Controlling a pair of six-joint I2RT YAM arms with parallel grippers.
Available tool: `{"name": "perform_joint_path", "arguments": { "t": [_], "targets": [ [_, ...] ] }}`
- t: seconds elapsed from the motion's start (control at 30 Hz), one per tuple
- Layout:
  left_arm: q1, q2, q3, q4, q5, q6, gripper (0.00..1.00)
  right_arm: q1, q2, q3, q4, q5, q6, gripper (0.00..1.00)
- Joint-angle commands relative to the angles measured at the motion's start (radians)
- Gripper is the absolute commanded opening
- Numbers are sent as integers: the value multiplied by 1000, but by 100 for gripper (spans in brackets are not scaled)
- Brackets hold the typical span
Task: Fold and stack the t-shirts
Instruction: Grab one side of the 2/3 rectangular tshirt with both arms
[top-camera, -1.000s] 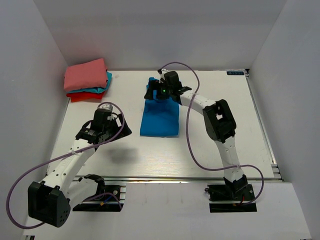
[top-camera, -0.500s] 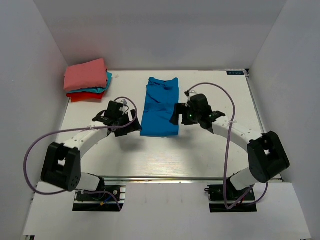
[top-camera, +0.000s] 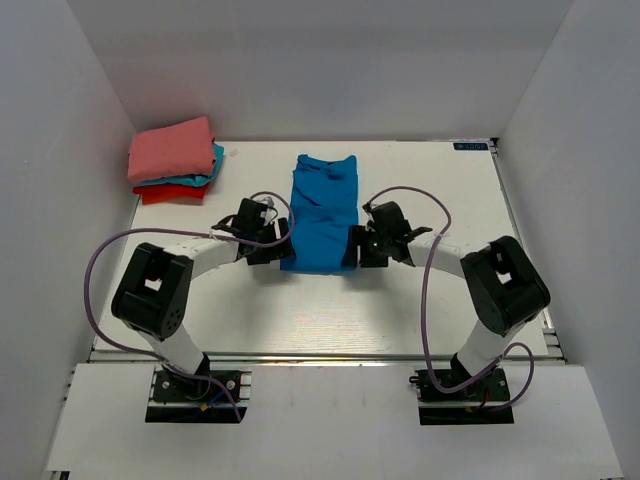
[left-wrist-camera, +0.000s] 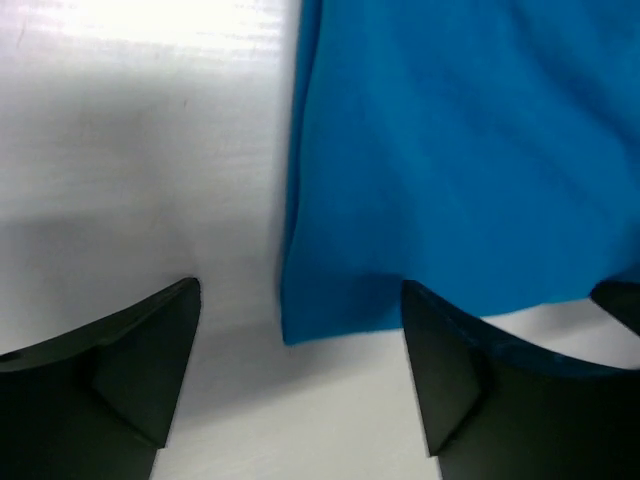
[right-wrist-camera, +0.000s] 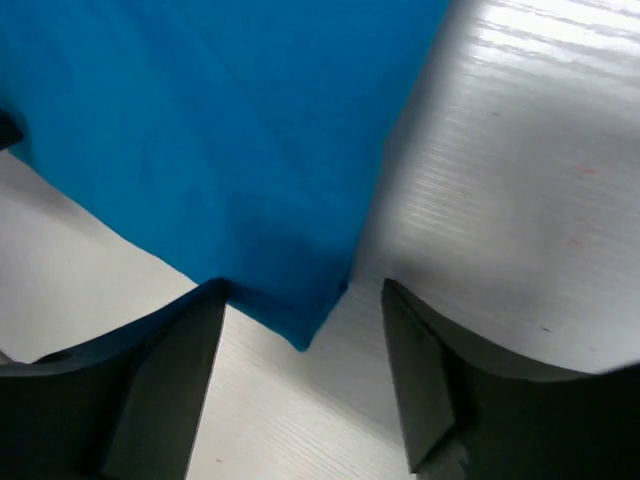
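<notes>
The royal-blue t-shirt (top-camera: 322, 212) lies flat as a long folded strip in the middle of the table. My left gripper (top-camera: 279, 250) is open at its near left corner; in the left wrist view the shirt's corner (left-wrist-camera: 300, 320) sits between the spread fingers (left-wrist-camera: 150, 340). My right gripper (top-camera: 356, 248) is open at the near right corner, which shows in the right wrist view (right-wrist-camera: 310, 320) between the fingers (right-wrist-camera: 420, 370). A pile of folded salmon-pink (top-camera: 170, 148), teal (top-camera: 205, 178) and red (top-camera: 165, 193) t-shirts sits at the far left.
White walls close in the table on the left, back and right. The table's metal front rail (top-camera: 330, 358) runs along the near edge.
The right gripper has come from the shirt's far end down to its near right corner. The left gripper has moved right to the near left corner. The shirt lies much as before.
</notes>
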Motion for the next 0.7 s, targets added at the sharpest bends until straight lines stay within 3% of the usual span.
{"name": "perform_joint_path", "arguments": {
  "t": [0.0,0.13,0.27,0.4,0.43,0.5,0.6,0.67],
  "targets": [
    [-24,65,12,37,-34,19,86,0,49,18,6,-48,10,68],
    [-44,96,-5,42,-14,19,66,3,43,1,13,-61,37,59],
    [-65,96,-65,68,6,-4,56,4,26,-59,25,-64,65,52],
    [-84,85,-122,120,41,-26,46,6,8,-96,77,-80,83,30],
    [-93,76,-122,120,41,-35,36,4,8,-96,80,-82,84,25],
    [-102,76,-122,100,15,-35,29,4,8,-101,82,-79,84,12],
    [-114,65,-111,59,4,-44,0,7,-15,-119,97,-91,91,0],
    [-125,33,-111,14,4,-55,0,7,-61,-151,95,-100,93,0]
  ]
}}
